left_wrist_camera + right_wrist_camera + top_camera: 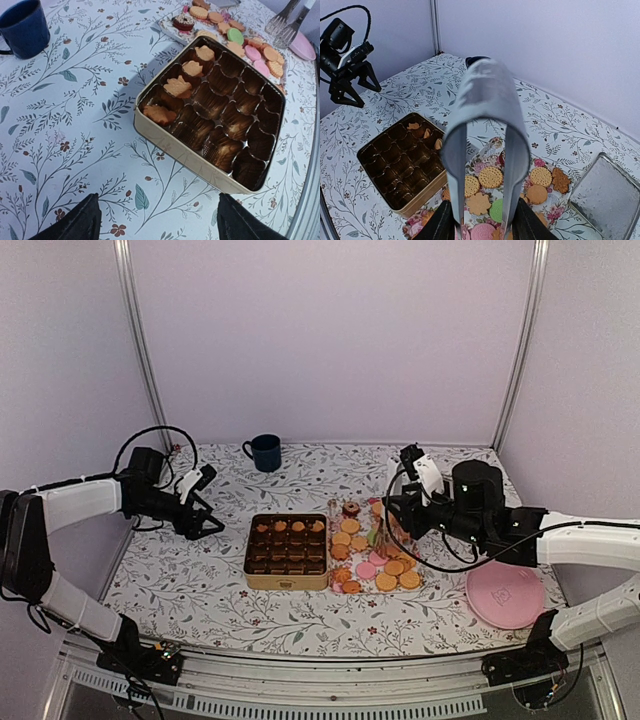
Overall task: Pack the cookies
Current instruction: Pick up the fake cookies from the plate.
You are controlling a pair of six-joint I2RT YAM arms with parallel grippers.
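Observation:
The cookies [385, 565] lie heaped on a floral tray [490, 146] right of an open gold tin [287, 582] with a brown cup liner. A few orange cookies [177, 87] sit in the tin's far row. My right gripper [482, 231] is shut on metal tongs [487, 90], whose two arms hang apart above the tray's cookies [491, 176] with nothing between them. My left gripper [160, 225] is open and empty, low over the cloth to the left of the tin [185, 150]. In the top view it [205, 525] sits apart from the tin.
A dark blue mug [265, 452] stands at the back of the floral cloth. A pink plate [505, 595] lies at the front right under my right arm. A grey lid [605, 200] rests right of the tray. Booth walls close in on three sides.

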